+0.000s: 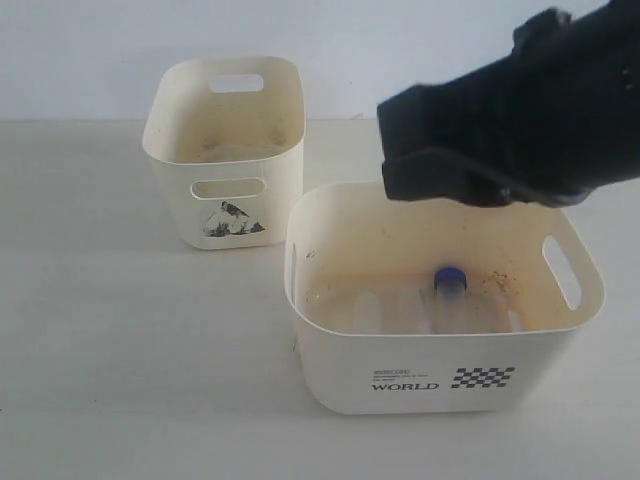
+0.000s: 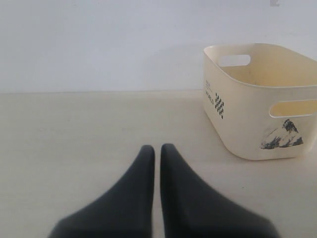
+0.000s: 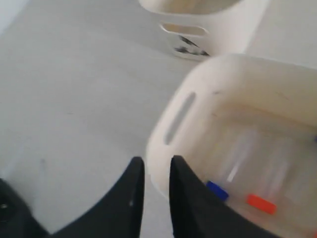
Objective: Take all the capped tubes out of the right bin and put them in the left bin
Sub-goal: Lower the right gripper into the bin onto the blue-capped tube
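The right bin (image 1: 440, 375), wide and marked "WORLD", stands at the front right. A capped tube with a blue cap (image 1: 450, 277) lies on its floor among blurred clear tube bodies. In the right wrist view a blue cap (image 3: 217, 190) and an orange cap (image 3: 261, 203) show inside the right bin (image 3: 198, 94). My right gripper (image 3: 156, 161) hovers high over that bin, slightly open and holding nothing. The left bin (image 1: 225, 215) stands behind and to the left, with no tube visible in it. My left gripper (image 2: 157, 147) is shut and empty, low over the table.
The black right arm (image 1: 520, 110) hangs over the back of the right bin and hides part of its far rim. The left wrist view shows the left bin (image 2: 257, 124) to one side, ahead of the fingers. A white wall lies behind the table.
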Motion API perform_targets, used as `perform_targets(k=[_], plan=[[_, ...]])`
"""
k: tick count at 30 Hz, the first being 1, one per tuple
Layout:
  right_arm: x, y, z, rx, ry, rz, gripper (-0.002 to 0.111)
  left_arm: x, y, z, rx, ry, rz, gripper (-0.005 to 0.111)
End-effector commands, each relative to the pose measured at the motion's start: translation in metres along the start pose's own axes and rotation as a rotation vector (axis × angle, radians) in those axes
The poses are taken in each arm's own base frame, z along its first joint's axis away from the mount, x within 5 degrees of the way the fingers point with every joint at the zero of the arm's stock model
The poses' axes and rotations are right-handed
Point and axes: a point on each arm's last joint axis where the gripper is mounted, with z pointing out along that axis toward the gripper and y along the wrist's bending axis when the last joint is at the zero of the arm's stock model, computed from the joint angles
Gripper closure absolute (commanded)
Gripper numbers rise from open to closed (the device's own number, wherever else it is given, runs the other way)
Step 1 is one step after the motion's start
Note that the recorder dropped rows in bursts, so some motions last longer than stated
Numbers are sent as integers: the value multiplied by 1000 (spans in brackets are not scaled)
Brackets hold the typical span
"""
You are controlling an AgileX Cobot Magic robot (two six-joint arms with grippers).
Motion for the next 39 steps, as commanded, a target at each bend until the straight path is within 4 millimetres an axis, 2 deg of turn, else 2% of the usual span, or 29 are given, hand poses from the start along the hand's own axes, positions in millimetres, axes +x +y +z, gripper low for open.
perform_targets(k=[1, 5, 10, 12, 19, 25, 39], plan=[[-1, -22, 30, 268, 131, 62, 89, -1, 0, 0, 1, -2, -13, 102], [-4, -24, 55, 319, 225, 75, 85, -1, 0, 0, 1, -2, -13, 102], [-10, -26, 84, 337, 280, 96, 53, -1, 0, 0, 1, -2, -13, 102], [-8, -29, 95, 355, 310, 116, 47, -1, 0, 0, 1, -2, -13, 102], [3, -53, 130, 441, 421, 147, 47, -1, 0, 0, 1, -2, -13, 102], [3, -79, 143, 492, 445, 223, 47, -1, 0, 0, 1, -2, -13, 102], [29, -105, 194, 594, 539, 182, 47, -1, 0, 0, 1, -2, -13, 102]])
